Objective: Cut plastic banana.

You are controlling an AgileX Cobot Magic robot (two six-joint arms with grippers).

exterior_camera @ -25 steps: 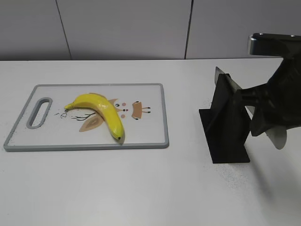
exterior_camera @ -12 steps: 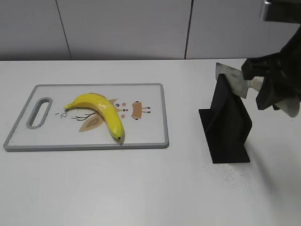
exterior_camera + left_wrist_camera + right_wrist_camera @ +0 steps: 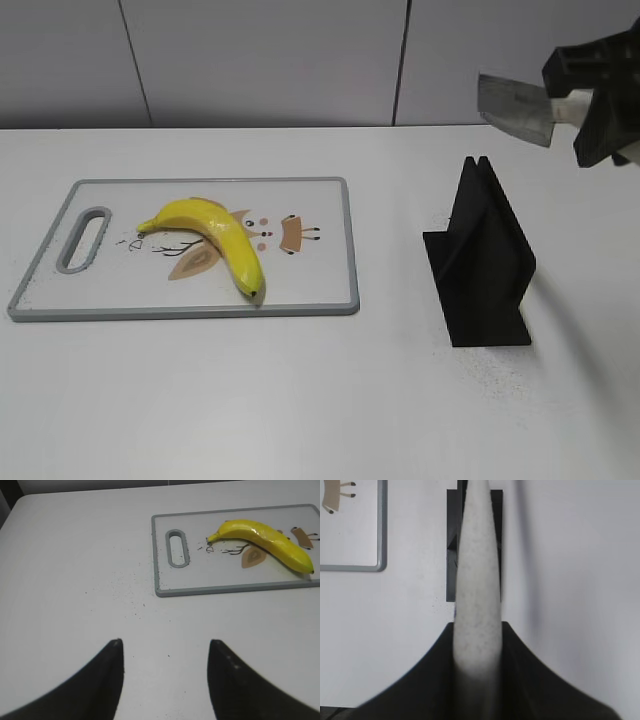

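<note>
A yellow plastic banana (image 3: 212, 236) lies on a white cutting board with a grey rim (image 3: 330, 306) at the left; both also show in the left wrist view, banana (image 3: 265, 542) and board (image 3: 210, 589). My right gripper (image 3: 590, 115) is shut on a knife's pale handle (image 3: 477, 590) and holds it high above the black knife stand (image 3: 485, 255), blade (image 3: 515, 108) pointing left. My left gripper (image 3: 165, 647) is open and empty over bare table, in front of the board's left end; it is out of the exterior view.
The black knife stand sits right of the board and shows under the handle in the right wrist view (image 3: 451, 545). Bare white table lies between board and stand. A grey panelled wall (image 3: 270, 60) runs behind the table.
My right gripper has lifted the knife up out of the stand's slot and carried it well above the stand. The banana and board have not moved.
</note>
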